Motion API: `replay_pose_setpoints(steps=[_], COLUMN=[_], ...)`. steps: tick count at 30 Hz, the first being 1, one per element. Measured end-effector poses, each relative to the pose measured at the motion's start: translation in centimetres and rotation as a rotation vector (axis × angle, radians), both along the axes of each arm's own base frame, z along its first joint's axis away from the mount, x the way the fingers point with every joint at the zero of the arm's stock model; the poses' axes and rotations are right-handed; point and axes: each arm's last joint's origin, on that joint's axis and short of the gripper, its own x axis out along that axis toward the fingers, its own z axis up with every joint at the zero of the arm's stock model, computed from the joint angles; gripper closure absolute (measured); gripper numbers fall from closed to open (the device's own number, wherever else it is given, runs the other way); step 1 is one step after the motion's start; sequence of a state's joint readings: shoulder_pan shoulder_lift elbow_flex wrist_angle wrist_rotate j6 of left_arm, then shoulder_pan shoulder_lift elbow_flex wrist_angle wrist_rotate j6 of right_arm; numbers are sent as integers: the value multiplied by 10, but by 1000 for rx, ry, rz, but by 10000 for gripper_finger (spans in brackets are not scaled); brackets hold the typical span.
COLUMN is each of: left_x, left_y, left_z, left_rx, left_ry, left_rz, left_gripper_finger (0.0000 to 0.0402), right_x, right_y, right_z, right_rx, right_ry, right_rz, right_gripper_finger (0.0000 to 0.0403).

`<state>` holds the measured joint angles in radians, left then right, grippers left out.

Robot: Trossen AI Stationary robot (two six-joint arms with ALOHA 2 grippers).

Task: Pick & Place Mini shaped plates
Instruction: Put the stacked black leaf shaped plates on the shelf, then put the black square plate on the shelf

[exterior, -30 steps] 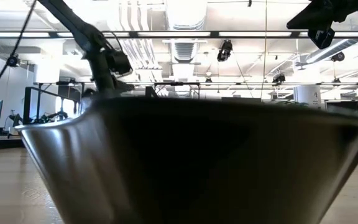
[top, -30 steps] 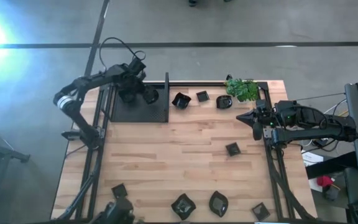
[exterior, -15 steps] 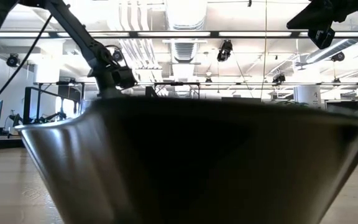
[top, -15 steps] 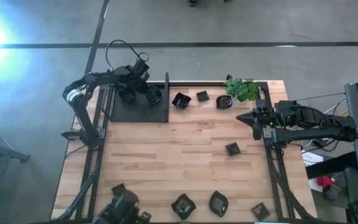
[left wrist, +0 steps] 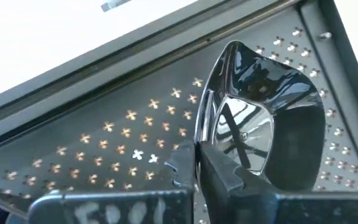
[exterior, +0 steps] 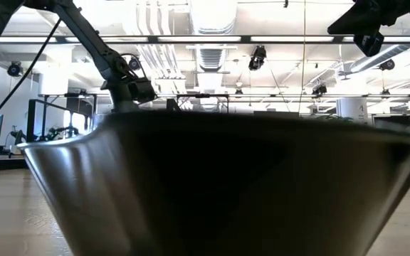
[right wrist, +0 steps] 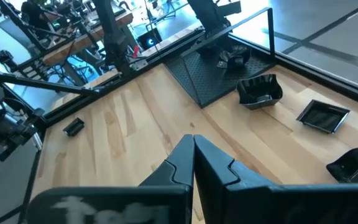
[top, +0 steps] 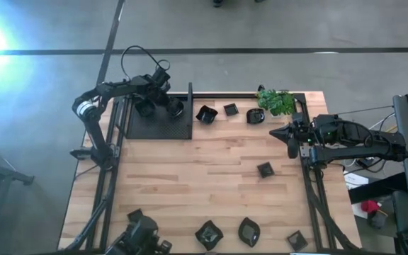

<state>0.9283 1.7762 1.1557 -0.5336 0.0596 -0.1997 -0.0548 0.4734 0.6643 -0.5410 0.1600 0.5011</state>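
Observation:
A glossy black mini plate [left wrist: 260, 118] sits on the perforated black tray [left wrist: 104, 143] at the table's far left, and my left gripper [left wrist: 197, 163] is shut on its rim. In the high view this plate [top: 175, 108] lies near the tray's far right part [top: 154, 126]. Several other mini plates lie on the wood: three in a row [top: 231, 109] beside the tray, one [top: 265, 169] at mid-right, and several along the near edge [top: 248, 231]. My right gripper [top: 289, 134] waits shut above the table's right edge. My left gripper pinches the plate's raised rim [left wrist: 199, 134] between its two fingers, one finger [left wrist: 222, 171] on the hollow side and one [left wrist: 180, 165] outside. The fingers slant down from above. The plate's underside rests on the tray.
A small green plant [top: 276, 101] stands at the far right beside the row of plates. The tray has a raised wall [top: 190, 106] on its right side. One dark dish [exterior: 219, 185] stands right before the low camera and fills that view. Bare wood lies at the table's middle.
My left gripper has sunk toward the tray with the mini plate and moved slightly toward the table's far right; the plate now rests on the tray. For the last half second it has barely moved.

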Motion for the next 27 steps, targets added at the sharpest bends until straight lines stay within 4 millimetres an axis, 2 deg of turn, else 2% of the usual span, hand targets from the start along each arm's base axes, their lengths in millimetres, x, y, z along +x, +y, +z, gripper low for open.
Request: replay_pose_setpoints(steps=[11,18,22,27], left_x=[-3,-11,-16,-15], left_y=[-2,-14,-34,-83], left_z=[14,47,76,110], left_rx=[39,106,155,188], left_ry=[-15,-67,-84,-81], left_rz=[30,32,-32,-141], left_gripper_finger=[332,330,330,330], right_x=[0,0,0,0], right_y=[0,0,0,0], right_z=[0,0,0,-1], right_rx=[5,5,5,6], right_ry=[0,0,2,9], right_rz=[-1,-1,-1,1], right_gripper_finger=[394,394,394,394])
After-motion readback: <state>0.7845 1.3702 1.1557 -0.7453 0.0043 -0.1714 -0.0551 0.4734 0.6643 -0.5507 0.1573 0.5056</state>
